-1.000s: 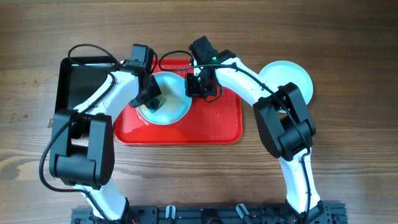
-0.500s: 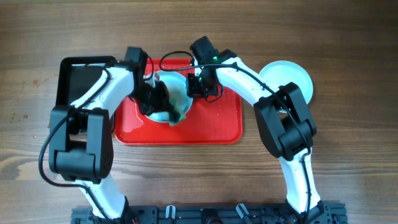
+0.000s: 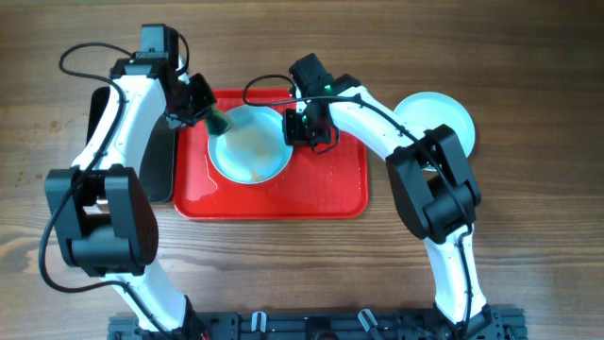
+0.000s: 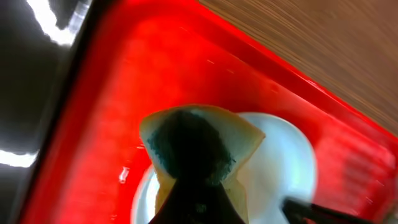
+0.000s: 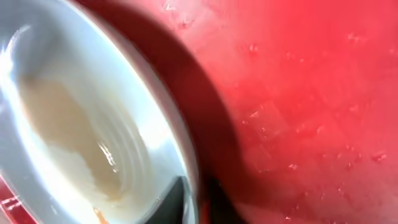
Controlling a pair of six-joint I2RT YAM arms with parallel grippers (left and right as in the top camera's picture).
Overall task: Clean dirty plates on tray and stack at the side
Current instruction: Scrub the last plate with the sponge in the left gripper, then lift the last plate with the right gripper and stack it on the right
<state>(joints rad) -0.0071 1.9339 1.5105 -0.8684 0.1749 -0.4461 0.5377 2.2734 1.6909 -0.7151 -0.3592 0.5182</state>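
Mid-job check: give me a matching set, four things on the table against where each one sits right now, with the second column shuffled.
Things:
1. sponge
2. smeared plate
3. side plate
4. black tray

Places:
A. on the table, right of the red tray
B. in the left gripper
C. left of the red tray
D. on the red tray, rim in the right gripper

Pairs: 1-B, 2-D, 3-A, 4-C
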